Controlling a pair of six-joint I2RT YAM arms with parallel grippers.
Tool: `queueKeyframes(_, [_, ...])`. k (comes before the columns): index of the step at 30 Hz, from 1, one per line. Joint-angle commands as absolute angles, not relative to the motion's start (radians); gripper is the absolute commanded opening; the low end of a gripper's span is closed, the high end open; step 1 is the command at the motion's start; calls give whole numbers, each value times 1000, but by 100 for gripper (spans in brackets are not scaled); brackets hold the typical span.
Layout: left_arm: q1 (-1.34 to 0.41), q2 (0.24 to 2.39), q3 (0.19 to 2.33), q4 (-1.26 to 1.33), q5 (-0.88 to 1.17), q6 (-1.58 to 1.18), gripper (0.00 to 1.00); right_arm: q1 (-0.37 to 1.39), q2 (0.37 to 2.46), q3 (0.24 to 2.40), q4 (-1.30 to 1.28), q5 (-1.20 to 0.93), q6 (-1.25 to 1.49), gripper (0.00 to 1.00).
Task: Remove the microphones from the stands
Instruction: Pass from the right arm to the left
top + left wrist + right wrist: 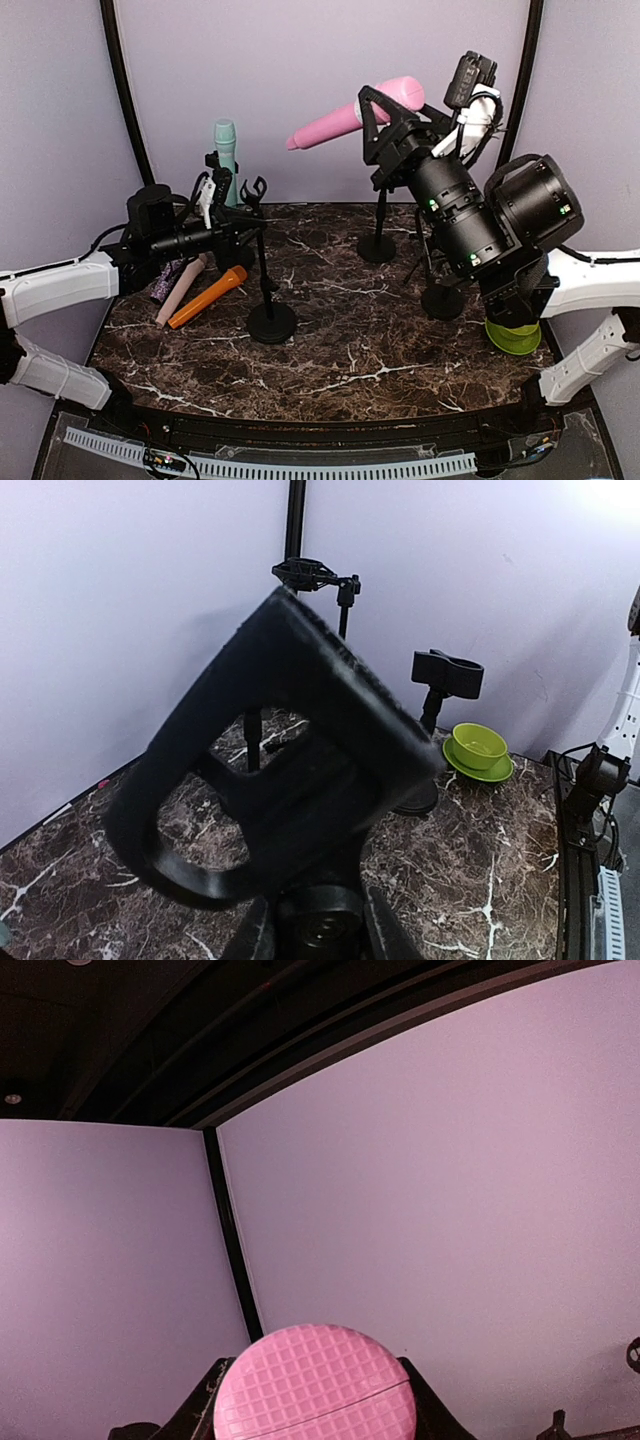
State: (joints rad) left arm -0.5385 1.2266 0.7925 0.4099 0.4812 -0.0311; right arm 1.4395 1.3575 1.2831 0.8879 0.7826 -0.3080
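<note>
We are clasping the pink microphone (325, 125) in the right gripper (378, 108) at one o'clock, left gripper (245, 215) clamping the stand (272, 322), avoiding tilt.

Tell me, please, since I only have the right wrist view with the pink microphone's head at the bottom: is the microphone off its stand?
Observer: Yes. In the top view the right gripper holds the pink microphone up in the air, and the nearest stand is well below it, not touching.
Operator: Thank you. Where is the left arm?
Observer: The left gripper appears closed on the pole of the front stand, whose clip holds nothing.
</note>
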Motion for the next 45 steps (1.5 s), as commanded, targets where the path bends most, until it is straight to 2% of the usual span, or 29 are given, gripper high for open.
queueKeyframes(1, [-526,1290,867,379,550,38,0,1445,1270,1204,827,836,-187,1])
queueKeyframes(8, [-527,1381,956,370,558,45,0,1445,1182,1081,793,868,-69,0])
queueKeyframes(17, [-528,1435,1064,382,610,20,0,1438,1225,1141,652,832,-22,0])
queueKeyframes(32, [-541,1512,1149,408,609,7,1,1414,1227,1133,608,815,34,0])
queueKeyframes(35, [-544,1494,1109,411,621,22,19,1411,1222,1126,599,812,42,0])
queueKeyframes(37, [-543,1474,1084,400,625,29,41,1407,1223,1124,594,805,51,0])
queueKeyframes(39, [-544,1449,1066,375,631,49,54,1400,1226,1127,588,789,64,0])
queueKeyframes(42, [-544,1403,1042,330,630,103,63,1387,1238,1138,571,757,87,0])
queueKeyframes(45, [-543,1370,1034,270,616,137,67,1381,1251,1146,554,735,101,0])
